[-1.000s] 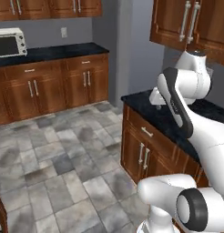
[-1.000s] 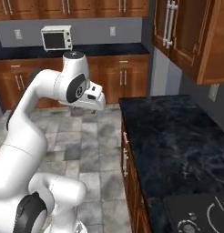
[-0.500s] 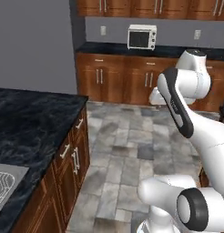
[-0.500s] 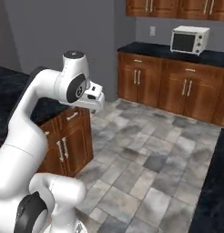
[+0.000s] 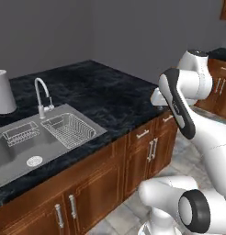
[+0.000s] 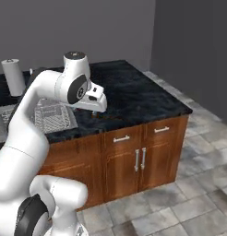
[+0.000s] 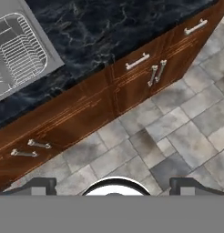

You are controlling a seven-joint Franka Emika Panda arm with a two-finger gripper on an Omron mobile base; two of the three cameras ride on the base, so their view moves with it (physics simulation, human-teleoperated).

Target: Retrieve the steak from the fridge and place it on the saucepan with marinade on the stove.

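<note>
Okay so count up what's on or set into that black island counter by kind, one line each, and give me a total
Paper towel roll: 1
Faucet: 1
Sink: 1
Wire racks in the sink: 2, a larger one and a smaller one
Total: 5

My claw (image 7: 113,185) is hanging with its jaws spread wide, fingertips (image 7: 41,184) well apart, nothing between them. It's pointing down at brown cabinet fronts (image 7: 132,86) and grey floor tiles (image 7: 177,132), hovering by the black counter (image 6: 134,92) edge near the sink (image 5: 23,151).
</note>
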